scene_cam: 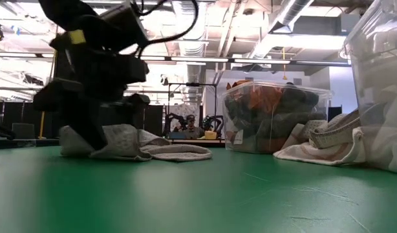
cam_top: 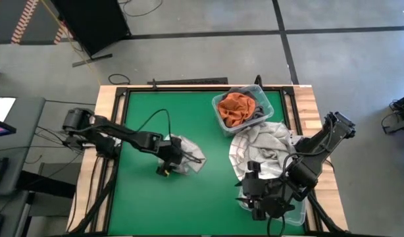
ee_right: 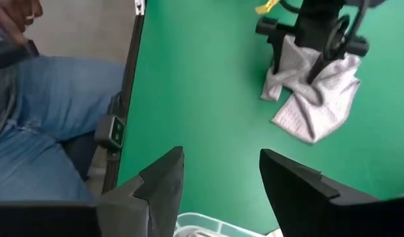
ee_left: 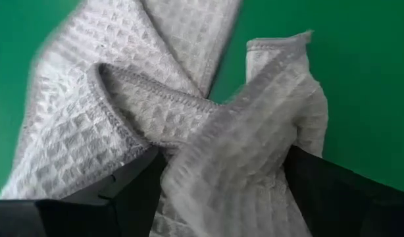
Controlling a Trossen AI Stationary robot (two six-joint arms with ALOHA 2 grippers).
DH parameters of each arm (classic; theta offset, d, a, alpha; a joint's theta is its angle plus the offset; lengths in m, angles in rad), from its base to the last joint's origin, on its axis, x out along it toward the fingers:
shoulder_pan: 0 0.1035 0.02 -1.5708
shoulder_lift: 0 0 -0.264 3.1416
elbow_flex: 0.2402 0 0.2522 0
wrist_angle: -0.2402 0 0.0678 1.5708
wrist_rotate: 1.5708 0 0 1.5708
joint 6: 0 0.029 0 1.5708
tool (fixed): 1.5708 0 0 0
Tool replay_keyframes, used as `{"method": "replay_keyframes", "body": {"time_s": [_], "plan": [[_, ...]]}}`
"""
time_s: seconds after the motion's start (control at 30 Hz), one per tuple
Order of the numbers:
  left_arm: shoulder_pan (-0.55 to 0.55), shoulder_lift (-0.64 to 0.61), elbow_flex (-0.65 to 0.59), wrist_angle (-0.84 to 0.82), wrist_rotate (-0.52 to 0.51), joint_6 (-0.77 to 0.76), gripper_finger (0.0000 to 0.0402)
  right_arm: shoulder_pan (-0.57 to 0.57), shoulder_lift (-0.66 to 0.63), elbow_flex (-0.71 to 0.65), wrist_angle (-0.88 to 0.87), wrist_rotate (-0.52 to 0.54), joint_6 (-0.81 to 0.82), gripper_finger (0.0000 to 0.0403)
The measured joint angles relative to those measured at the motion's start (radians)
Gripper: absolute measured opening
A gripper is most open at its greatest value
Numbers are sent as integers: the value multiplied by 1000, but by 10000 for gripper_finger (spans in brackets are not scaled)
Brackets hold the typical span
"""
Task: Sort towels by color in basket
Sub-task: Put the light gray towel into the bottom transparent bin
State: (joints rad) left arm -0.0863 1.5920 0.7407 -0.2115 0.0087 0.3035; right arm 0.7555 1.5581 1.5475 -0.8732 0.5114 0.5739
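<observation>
A light grey waffle-weave towel (cam_top: 189,153) (scene_cam: 140,145) (ee_left: 156,99) (ee_right: 314,105) lies crumpled on the green table near its middle. My left gripper (cam_top: 169,161) (ee_left: 222,178) (ee_right: 301,56) points down into it, open, with a bunched fold between its fingers. My right gripper (cam_top: 249,197) (ee_right: 222,171) hovers open near the table's near right corner and holds nothing. A clear bin (cam_top: 220,122) (scene_cam: 276,116) at the far right holds a rust orange towel (cam_top: 233,108) and a dark grey one. A heap of white and grey towels (cam_top: 264,145) (scene_cam: 328,139) lies beside it. My left gripper comes at the grey towel from above, pointing down, its open fingers (ee_left: 129,194) on either side of a raised fold (ee_left: 235,151) near the towel's hemmed edge. The cloth lies against both fingers' inner sides. The towel rests on the table, slack.
A second clear bin (cam_top: 295,214) (scene_cam: 379,77) (ee_right: 202,224) stands at the near right corner, under my right arm. A person in blue jeans (ee_right: 44,118) sits just past the table's edge. Bare green table stretches along the left and near sides.
</observation>
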Motion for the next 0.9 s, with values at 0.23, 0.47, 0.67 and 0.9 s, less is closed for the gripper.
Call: {"method": "replay_keyframes", "body": {"time_s": [0.23,0.47,0.67,0.9], "plan": [[30,79,1,38,68,26,257,0,0,0,-3,15,1,235],[29,75,-3,49,122,69,73,11,0,0,-12,15,48,235],[7,76,18,46,113,105,16,72,0,0,-48,14,157,235],[-50,74,148,6,95,165,7,180,0,0,-208,14,432,235]]}}
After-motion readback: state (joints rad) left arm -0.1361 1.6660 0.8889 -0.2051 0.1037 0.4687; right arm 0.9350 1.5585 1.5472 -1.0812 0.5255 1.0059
